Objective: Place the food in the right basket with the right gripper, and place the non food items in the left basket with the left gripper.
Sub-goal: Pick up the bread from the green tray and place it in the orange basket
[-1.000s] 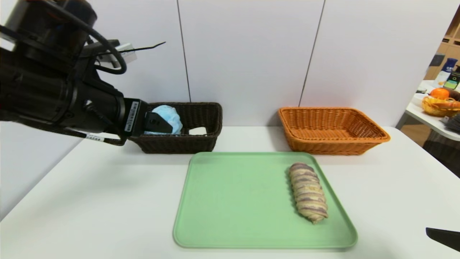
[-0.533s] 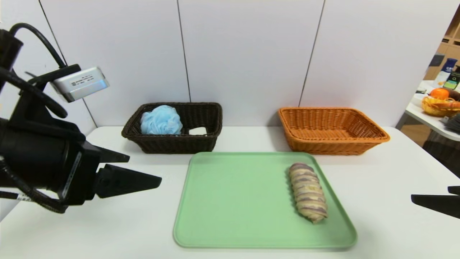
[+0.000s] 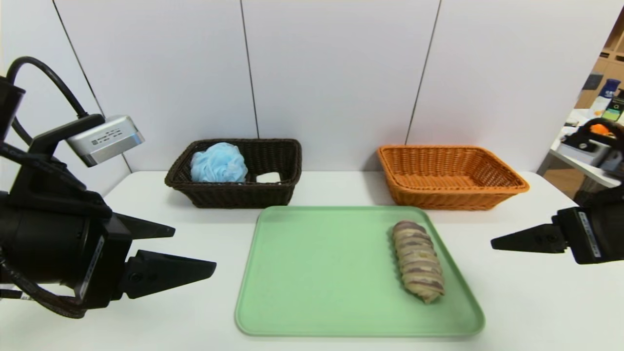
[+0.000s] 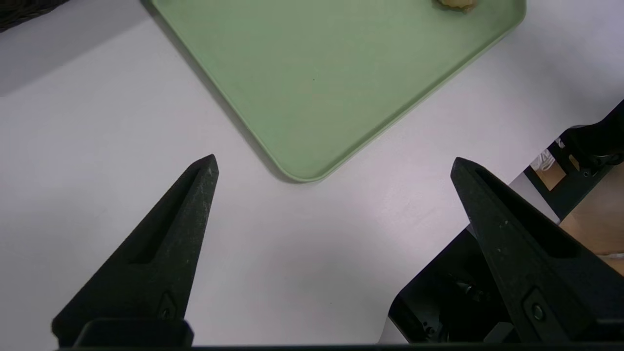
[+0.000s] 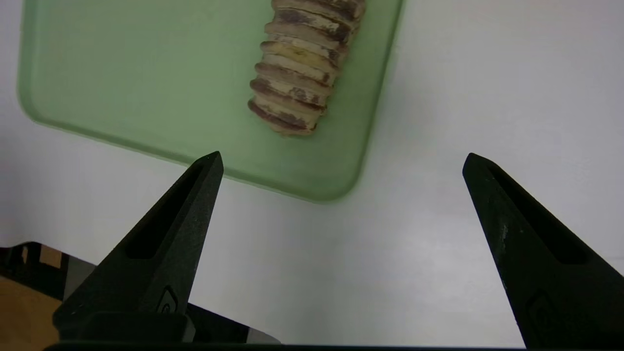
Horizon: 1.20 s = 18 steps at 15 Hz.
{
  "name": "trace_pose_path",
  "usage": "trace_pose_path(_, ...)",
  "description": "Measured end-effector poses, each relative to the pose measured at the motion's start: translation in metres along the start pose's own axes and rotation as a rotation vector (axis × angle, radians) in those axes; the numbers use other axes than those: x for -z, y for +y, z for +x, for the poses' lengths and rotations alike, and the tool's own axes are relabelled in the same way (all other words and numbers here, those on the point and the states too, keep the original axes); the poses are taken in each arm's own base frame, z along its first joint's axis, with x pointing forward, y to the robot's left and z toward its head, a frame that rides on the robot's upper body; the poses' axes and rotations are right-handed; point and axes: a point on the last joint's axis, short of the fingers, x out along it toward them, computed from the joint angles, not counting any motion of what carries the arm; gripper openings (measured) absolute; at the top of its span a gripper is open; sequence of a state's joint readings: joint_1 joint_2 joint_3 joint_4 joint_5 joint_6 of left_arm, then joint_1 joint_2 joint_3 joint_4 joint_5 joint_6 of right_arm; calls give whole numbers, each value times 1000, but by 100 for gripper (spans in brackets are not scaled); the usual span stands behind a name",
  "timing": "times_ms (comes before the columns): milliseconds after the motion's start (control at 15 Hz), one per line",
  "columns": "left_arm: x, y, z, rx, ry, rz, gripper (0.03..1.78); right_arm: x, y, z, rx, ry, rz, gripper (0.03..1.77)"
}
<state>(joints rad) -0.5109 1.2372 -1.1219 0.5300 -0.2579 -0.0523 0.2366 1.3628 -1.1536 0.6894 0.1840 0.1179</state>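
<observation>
A twisted, striped bread roll (image 3: 418, 260) (image 5: 304, 73) lies on the right side of the green tray (image 3: 317, 273) (image 4: 312, 83) (image 5: 122, 73). A blue bath pouf (image 3: 217, 163) and a small white item (image 3: 268, 177) sit in the dark brown left basket (image 3: 234, 195). The orange right basket (image 3: 451, 176) holds nothing. My left gripper (image 3: 192, 248) (image 4: 334, 165) hangs open over the table left of the tray, empty. My right gripper (image 3: 495, 243) (image 5: 341, 158) is open and empty, out to the right of the tray, near the roll's end.
Both baskets stand against the back wall behind the tray. A side table (image 3: 585, 163) with another basket and bottles sits at the far right. White tabletop (image 3: 146, 321) surrounds the tray; its front edge shows in both wrist views.
My left arm pulled back from the dark basket, leaving the blue pouf inside, and moved to the left of the tray. My right gripper came in from the right edge toward the tray.
</observation>
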Motion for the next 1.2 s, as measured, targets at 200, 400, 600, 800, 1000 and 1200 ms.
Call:
trace_pose_path(200, -2, 2, 6, -4, 10, -2, 169, -20, 19, 27, 12, 102, -24, 170)
trace_pose_path(400, -3, 4, 15, -6, 33, -9, 169, -32, 37, 54, 81, 194, -34, 170)
trace_pose_path(600, -6, 5, 20, -4, 19, -5, 169, -40, 53, 77, 159, 247, 1, 170)
trace_pose_path(800, -7, 6, 24, -5, 30, -8, 169, -43, 63, 101, 209, 277, 85, 170)
trace_pose_path(1000, -7, 7, 27, -6, 37, -8, 169, -44, 65, 124, 267, 302, 152, 170)
trace_pose_path(1200, -9, 8, 29, -5, 22, -7, 169, -44, 68, 143, 305, 319, 172, 170)
